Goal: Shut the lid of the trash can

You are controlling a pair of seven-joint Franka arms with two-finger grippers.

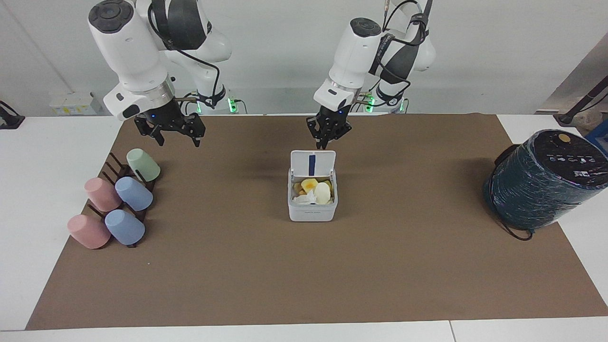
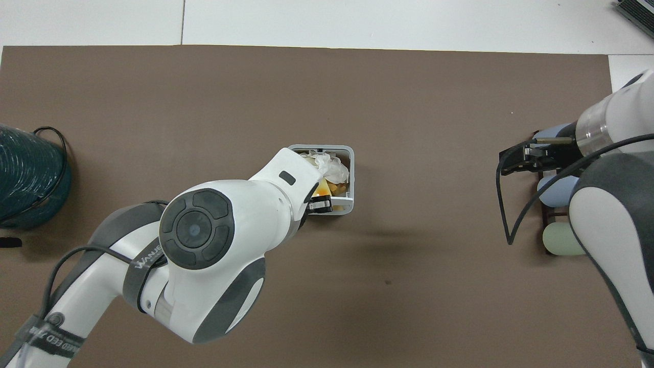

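The small white trash can (image 1: 312, 212) stands on the middle of the brown mat, filled with food scraps and crumpled paper. Its lid (image 1: 313, 164) stands upright on the hinge at the side nearer the robots, with the blue stripe showing. My left gripper (image 1: 327, 141) hangs just above the lid's top edge, fingers together and pointing down. In the overhead view my left arm covers part of the trash can (image 2: 350, 171), and the left gripper (image 2: 321, 205) sits over the lid's edge (image 2: 341, 206). My right gripper (image 1: 176, 137) waits open in the air over the cup rack.
A dark rack with several pastel cups (image 1: 116, 202) lies at the right arm's end of the mat; it also shows in the overhead view (image 2: 557, 191). A large dark teal wrapped cylinder (image 1: 544, 183) stands at the left arm's end and shows in the overhead view (image 2: 28, 179).
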